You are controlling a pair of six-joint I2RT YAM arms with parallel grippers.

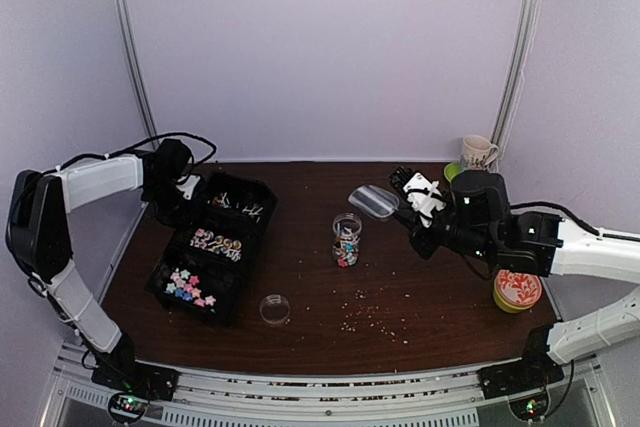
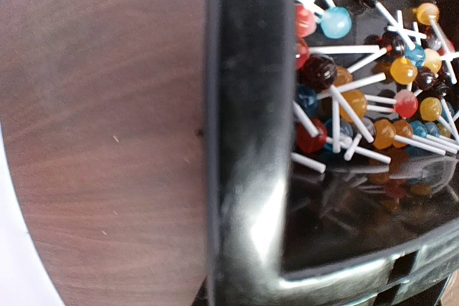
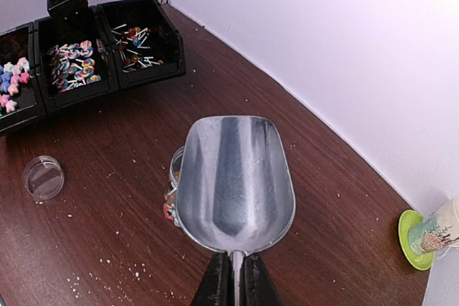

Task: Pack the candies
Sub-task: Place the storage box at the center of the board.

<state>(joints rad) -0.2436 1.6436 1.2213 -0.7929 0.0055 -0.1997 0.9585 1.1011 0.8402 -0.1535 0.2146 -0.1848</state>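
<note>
Right gripper point(image 3: 231, 281) clamps the empty scoop point(image 3: 235, 177) above the jar point(image 1: 346, 232); sweeping low could topple it, spilling candies point(image 1: 346, 251); left gripper's point(image 1: 178, 197) state unclear.

Right hand point(image 3: 232, 281) clamped; left arm point(image 1: 100, 179) bent

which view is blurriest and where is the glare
Left wrist: blurriest, the black bin rim so near it smears, with a white glare streak along it; lollipops behind read clearer. Right wrist: the scoop is sharp with dull sheen, the wall blown out bright. Top external: even light.
</note>
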